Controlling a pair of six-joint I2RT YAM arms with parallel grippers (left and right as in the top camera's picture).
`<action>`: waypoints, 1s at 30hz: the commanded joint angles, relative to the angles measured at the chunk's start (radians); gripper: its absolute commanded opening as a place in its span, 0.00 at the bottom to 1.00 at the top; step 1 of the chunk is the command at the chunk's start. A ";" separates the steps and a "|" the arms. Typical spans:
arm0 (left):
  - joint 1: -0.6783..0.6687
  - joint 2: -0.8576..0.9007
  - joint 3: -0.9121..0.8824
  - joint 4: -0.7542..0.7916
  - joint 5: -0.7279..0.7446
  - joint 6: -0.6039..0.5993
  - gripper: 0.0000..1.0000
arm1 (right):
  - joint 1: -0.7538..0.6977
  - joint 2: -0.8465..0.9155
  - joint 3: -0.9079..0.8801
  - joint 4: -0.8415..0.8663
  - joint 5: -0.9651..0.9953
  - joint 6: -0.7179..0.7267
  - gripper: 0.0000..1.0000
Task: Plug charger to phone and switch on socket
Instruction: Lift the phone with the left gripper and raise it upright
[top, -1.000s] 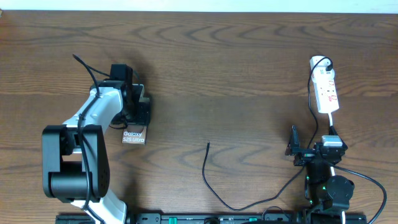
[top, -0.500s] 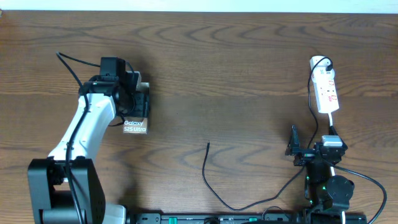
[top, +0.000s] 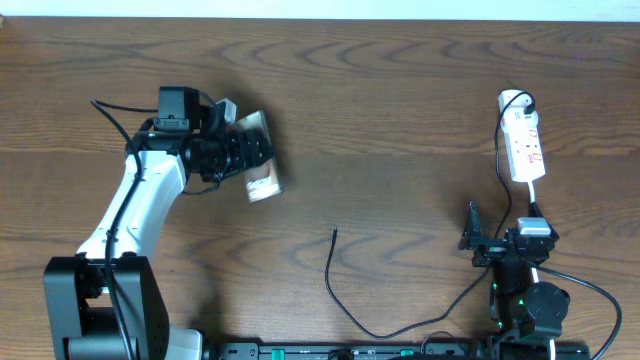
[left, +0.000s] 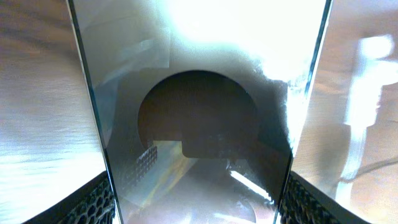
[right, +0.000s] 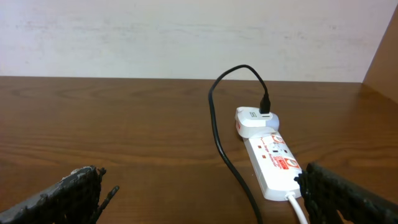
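- The left gripper (top: 244, 156) pinches the phone (top: 264, 180) by its long edges. Its fingers (left: 93, 200) show at both lower corners of the left wrist view, with the mirrored back filling the space between them.
- Compared with a second ago, the phone has moved. Then it sat lower on the left side of the desk (top: 400, 120), its white lettering upright and easy to read. Now it is farther back and more toward the middle, turned at a slant, and the lettering is too blurred to read.
- The left arm has swung with it, and its wrist now tilts to the right but still points mostly down.
- The charger (top: 331, 275) has not shifted. Its free tip lies on the bare desk near the front centre, well apart from the phone, and the cable curves off to the right.
- The socket (top: 525, 146) stays at the far right, with a black plug in its far end.
- The right gripper (right: 199, 190) has not moved. It is spread wide and empty, near the front edge, facing the socket.
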 joint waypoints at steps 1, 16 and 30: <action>0.026 -0.023 0.034 0.064 0.275 -0.190 0.08 | 0.003 -0.003 -0.001 -0.004 0.001 0.000 0.99; 0.222 -0.023 0.034 0.368 0.642 -0.943 0.07 | 0.003 -0.003 -0.001 -0.004 0.001 0.000 0.99; 0.280 -0.023 0.034 0.367 0.773 -1.175 0.07 | 0.003 -0.003 -0.001 -0.004 0.001 0.000 0.99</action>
